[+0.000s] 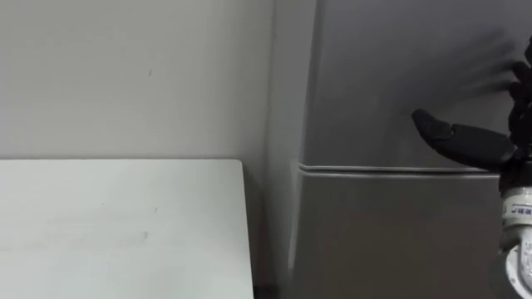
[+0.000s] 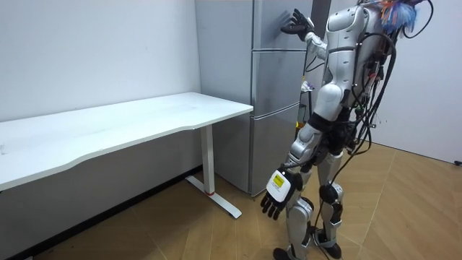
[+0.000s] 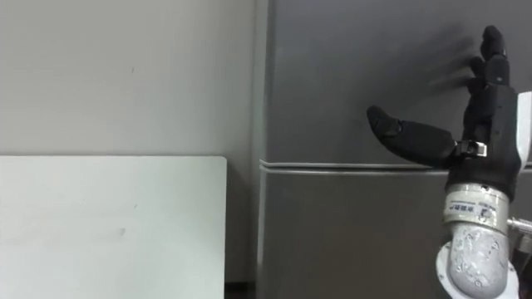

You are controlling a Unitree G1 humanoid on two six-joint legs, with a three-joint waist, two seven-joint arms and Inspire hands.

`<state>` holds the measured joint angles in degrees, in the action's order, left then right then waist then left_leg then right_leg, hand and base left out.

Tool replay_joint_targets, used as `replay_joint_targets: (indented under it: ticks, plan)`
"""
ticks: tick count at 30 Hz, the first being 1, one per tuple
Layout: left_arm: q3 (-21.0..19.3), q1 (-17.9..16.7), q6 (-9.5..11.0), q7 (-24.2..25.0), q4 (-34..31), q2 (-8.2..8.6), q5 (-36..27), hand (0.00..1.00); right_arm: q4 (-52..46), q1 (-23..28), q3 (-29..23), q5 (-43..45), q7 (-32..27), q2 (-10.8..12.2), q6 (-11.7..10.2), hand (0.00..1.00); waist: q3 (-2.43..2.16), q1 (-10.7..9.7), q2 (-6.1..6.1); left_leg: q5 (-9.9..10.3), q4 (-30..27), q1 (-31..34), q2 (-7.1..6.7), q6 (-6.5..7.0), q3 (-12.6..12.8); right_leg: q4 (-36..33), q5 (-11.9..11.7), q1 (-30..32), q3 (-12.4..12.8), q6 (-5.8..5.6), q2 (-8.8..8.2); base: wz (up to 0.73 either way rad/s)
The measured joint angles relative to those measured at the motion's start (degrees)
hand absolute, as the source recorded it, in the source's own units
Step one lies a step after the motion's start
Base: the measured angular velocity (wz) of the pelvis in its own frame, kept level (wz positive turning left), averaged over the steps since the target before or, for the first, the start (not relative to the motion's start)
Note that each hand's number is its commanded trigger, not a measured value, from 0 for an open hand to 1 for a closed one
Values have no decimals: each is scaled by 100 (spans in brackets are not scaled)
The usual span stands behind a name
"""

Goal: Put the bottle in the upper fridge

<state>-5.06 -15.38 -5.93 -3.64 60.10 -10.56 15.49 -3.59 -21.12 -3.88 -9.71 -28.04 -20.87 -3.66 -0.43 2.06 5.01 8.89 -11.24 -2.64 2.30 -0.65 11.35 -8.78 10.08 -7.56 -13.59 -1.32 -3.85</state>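
Observation:
The grey fridge stands right in front of me with its upper door (image 1: 399,75) and lower door (image 1: 391,241) both closed; a seam runs between them. My right hand (image 3: 486,124) is raised in front of the upper door, just above the seam. Its fingers are straight, its thumb is spread to the left, and it holds nothing. Its fingertips are at or very near the door's surface. In the room view I stand upright facing the fridge (image 2: 274,87), right hand (image 2: 296,22) up high. My left hand (image 2: 278,191) hangs by my thigh, relaxed and empty.
A white table (image 1: 125,224) stands against the wall to the left of the fridge, with a narrow gap between them. In the room view the long white table (image 2: 130,123) runs along the wall, and wooden floor lies behind me.

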Motion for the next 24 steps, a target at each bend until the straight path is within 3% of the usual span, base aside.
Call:
replay_joint_targets:
  ticks: [5, 13, 19, 24]
  plan:
    - [-152, -41, 17, -52, 21, -13, -23, 0, -293, 221, -208, -175, -80, -39, 0, 0, 38, -25, 108, 1, 49, -8, -15, -3, -50, 17, 3, -19, -64, -5, -3, 5]
    - [-182, -130, 256, -95, 6, -10, -33, 0, -317, 263, -953, -465, -266, -414, -13, 0, 54, -165, 36, 11, 56, -2, -13, -14, -58, 7, 1, -54, -104, -6, -3, 1]
    - [-198, -184, 291, -154, -48, -9, -31, 0, -313, 433, -1386, -681, -608, -458, -57, 0, 32, -280, -37, 12, 57, -7, -6, -16, -46, 7, 2, -13, -94, -6, 0, 0]
    - [-210, -205, 309, -230, -21, 31, -33, 0, -152, 478, -1772, -829, -796, -458, -67, 0, 27, -417, -29, 12, 37, -12, -6, -16, -51, 5, 1, -36, -105, -6, -1, 0]
